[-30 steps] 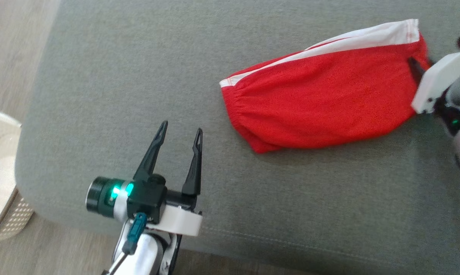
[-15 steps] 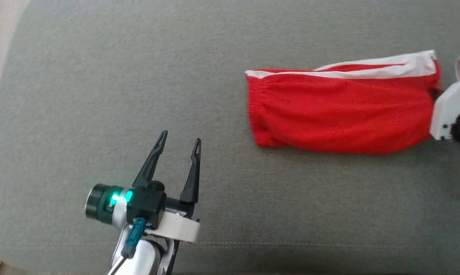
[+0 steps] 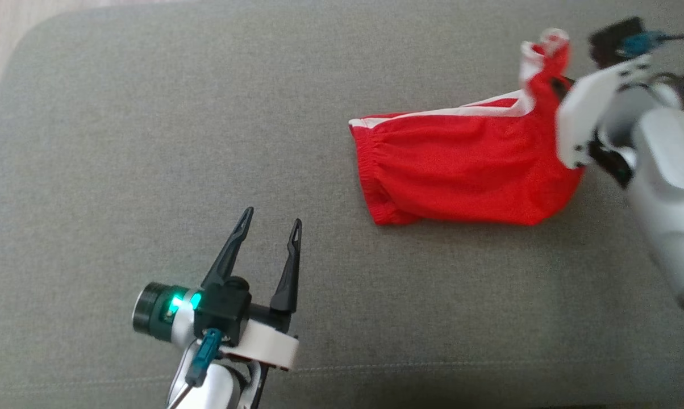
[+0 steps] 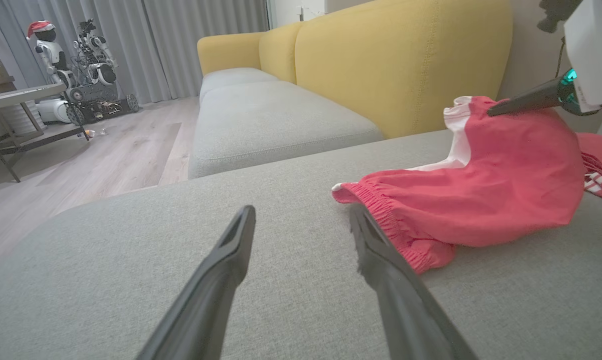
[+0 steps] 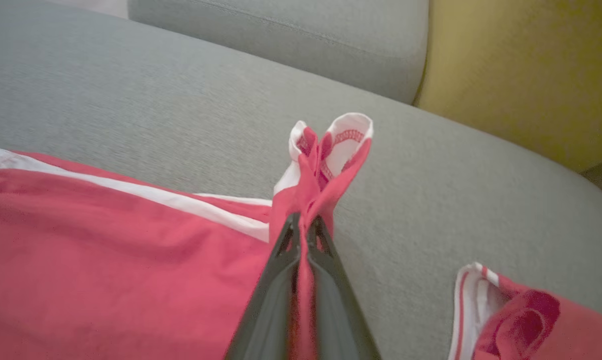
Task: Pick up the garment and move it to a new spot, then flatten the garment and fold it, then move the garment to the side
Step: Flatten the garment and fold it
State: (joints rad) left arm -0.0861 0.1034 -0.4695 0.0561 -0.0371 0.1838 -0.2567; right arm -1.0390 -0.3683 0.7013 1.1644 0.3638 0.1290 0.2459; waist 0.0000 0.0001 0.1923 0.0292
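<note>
— Right gripper (image 5: pixel 301 225)?
— Clamped tight on a bunched corner of the red garment (image 3: pixel 467 176), raised above the grey cushion (image 3: pixel 149 142), with the rest draped on the seat.
— Left gripper (image 3: pixel 272 217)?
— Spread wide, empty, well apart from it.
— Risk?
— Looked a thin pinch; could have slipped free under the dragging weight.

No writing, label, brand mark or number can be read in any view. The red garment (image 3: pixel 467 170) carries plain white bands with no legible lettering, and the grey cushion (image 3: pixel 149 142) and yellow sofa back (image 4: pixel 401 60) are unmarked. The parked robots (image 4: pixel 81 70) across the room are too small to show any marking.
</note>
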